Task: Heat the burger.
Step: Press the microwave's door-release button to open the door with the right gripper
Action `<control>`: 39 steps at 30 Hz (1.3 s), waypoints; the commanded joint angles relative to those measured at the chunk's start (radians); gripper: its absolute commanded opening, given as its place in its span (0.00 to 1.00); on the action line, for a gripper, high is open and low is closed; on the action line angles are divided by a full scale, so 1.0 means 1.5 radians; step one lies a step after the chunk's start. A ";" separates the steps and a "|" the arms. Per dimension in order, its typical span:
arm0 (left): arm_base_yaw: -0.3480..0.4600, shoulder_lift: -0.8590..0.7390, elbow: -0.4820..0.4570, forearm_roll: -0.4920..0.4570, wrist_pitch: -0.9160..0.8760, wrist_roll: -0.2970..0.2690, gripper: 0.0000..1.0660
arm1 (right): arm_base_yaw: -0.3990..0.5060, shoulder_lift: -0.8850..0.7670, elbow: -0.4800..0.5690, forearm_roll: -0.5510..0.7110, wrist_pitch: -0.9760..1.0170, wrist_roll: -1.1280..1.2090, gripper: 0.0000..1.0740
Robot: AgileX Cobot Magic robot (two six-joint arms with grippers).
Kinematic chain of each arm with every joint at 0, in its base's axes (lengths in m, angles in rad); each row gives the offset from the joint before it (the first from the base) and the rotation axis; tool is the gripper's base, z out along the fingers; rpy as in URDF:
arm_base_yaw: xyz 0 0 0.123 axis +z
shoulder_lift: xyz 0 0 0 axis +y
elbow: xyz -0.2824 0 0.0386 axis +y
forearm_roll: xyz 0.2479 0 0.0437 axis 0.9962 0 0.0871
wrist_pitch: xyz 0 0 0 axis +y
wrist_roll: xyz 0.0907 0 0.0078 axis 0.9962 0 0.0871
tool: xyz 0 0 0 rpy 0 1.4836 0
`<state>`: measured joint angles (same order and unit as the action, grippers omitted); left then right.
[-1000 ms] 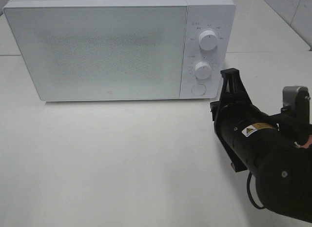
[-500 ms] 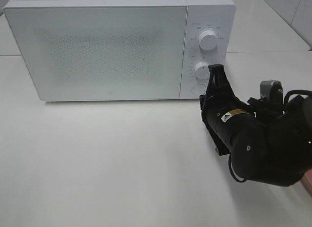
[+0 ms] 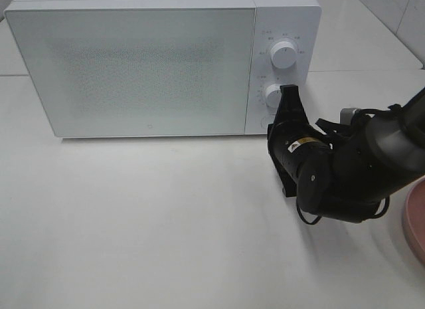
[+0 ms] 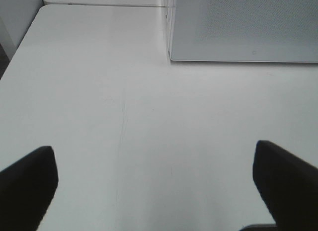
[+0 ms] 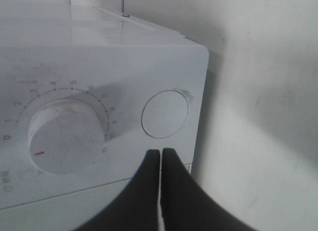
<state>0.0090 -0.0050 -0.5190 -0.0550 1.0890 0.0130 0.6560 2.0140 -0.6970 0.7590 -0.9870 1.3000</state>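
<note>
Right pincer [image 5: 160, 154], tips together, near button [image 5: 165, 114].

Right end effector [image 5: 160, 152] — pinched closed.

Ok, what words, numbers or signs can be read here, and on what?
"2 3 4 5 6 7": scale around the lower knob of the microwave, right wrist view.
"0": in red at that scale's end; other marks blurred.
Warning triangle: on the yellow sticker on the right arm; its words too small.
Marks around the upper knob: too small to read.
</note>
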 commanded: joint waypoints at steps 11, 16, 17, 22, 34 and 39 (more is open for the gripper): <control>0.000 -0.013 0.002 -0.001 -0.011 0.000 0.94 | -0.048 0.057 -0.071 -0.041 0.013 0.013 0.00; 0.000 -0.010 0.002 -0.001 -0.011 0.000 0.94 | -0.054 0.078 -0.092 -0.039 0.024 0.014 0.00; 0.000 -0.010 0.002 -0.001 -0.011 0.000 0.94 | -0.054 0.085 -0.102 -0.038 0.026 0.013 0.00; 0.000 -0.010 0.002 -0.001 -0.011 0.000 0.94 | -0.054 0.101 -0.124 -0.031 0.025 0.011 0.00; 0.000 -0.010 0.002 -0.001 -0.011 0.000 0.94 | -0.069 0.102 -0.133 -0.027 -0.027 -0.001 0.00; 0.000 -0.010 0.002 -0.001 -0.011 0.000 0.94 | -0.069 0.102 -0.149 -0.026 -0.051 -0.001 0.00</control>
<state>0.0090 -0.0050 -0.5190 -0.0550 1.0890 0.0130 0.5670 2.1750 -0.8880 0.7370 -0.9650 1.3170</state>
